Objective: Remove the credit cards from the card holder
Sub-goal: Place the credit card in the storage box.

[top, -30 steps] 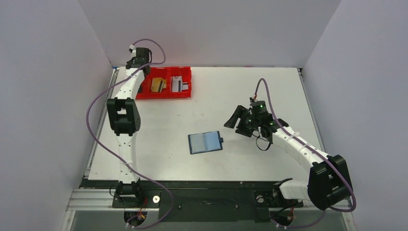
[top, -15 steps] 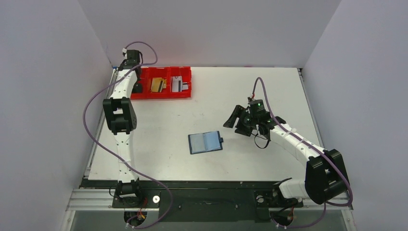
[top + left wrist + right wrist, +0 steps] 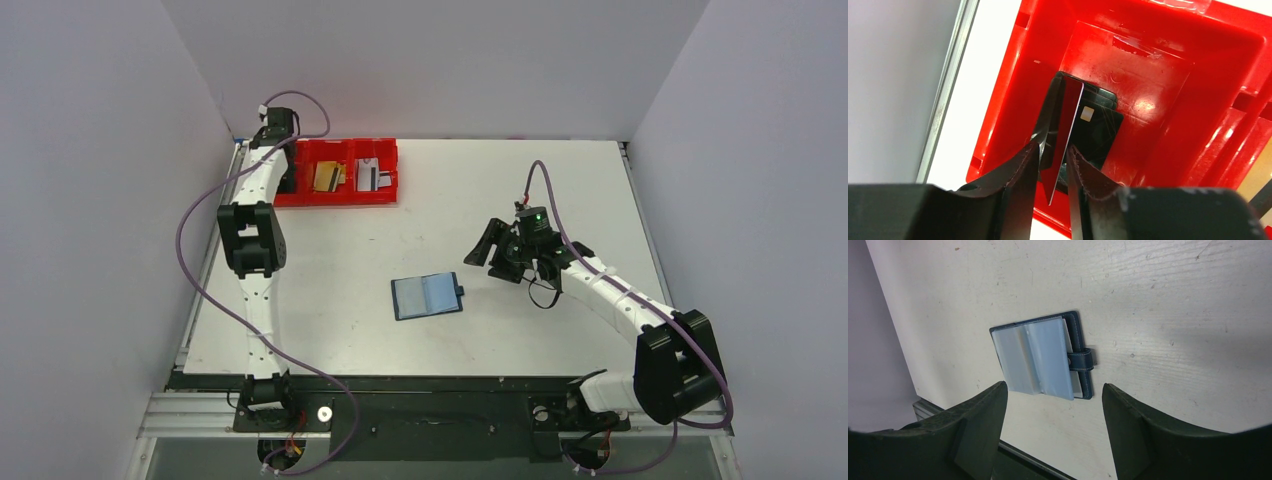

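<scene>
The card holder [image 3: 428, 296] lies open on the table, blue-grey pockets up, strap tab to the right; it also shows in the right wrist view [image 3: 1038, 357]. My right gripper [image 3: 490, 245] hovers open to its right, nothing between the fingers [image 3: 1054, 386]. My left gripper [image 3: 287, 182] reaches into the left compartment of the red tray [image 3: 390, 190]. There a thin card [image 3: 1065, 125] stands on edge between the slightly parted fingers, with a gap on each side [image 3: 1054, 147]. A black chip-bearing face [image 3: 1100, 132] lies just behind it. A tan-gold card [image 3: 326, 177] and a silvery card [image 3: 371, 176] lie in the other compartments.
The red tray sits at the table's far left, close to the metal side rail [image 3: 945, 95]. White table [image 3: 520, 180] stretches between the tray and the card holder. Grey walls close in the back and both sides.
The left arm has lowered a little over the tray's left compartment and its jaws have parted slightly off the card. The right arm edged slightly left, then held still.
</scene>
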`<control>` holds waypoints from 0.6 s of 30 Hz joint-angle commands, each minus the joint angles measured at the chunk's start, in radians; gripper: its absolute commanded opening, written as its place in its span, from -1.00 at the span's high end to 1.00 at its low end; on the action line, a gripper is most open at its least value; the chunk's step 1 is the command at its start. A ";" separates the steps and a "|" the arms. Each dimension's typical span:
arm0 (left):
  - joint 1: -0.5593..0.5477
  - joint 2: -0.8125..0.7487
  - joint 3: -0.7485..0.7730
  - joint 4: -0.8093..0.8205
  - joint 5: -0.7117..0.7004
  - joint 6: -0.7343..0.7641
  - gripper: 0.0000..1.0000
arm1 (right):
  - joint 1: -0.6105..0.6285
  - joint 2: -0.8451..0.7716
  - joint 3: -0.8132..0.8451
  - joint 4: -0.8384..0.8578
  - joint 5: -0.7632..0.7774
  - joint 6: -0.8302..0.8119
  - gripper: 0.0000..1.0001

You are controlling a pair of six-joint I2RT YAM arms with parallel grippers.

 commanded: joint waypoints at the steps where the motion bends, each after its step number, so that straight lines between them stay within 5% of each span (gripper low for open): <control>1: 0.009 -0.039 0.059 0.010 0.033 -0.017 0.47 | -0.002 0.000 0.029 0.008 0.004 -0.011 -0.30; 8: 0.009 -0.140 0.061 0.005 0.112 -0.035 0.23 | 0.004 -0.015 0.030 0.008 0.005 -0.012 -0.30; 18: 0.000 -0.284 0.033 -0.043 0.265 -0.110 0.19 | 0.043 -0.026 0.035 -0.018 0.059 -0.027 -0.30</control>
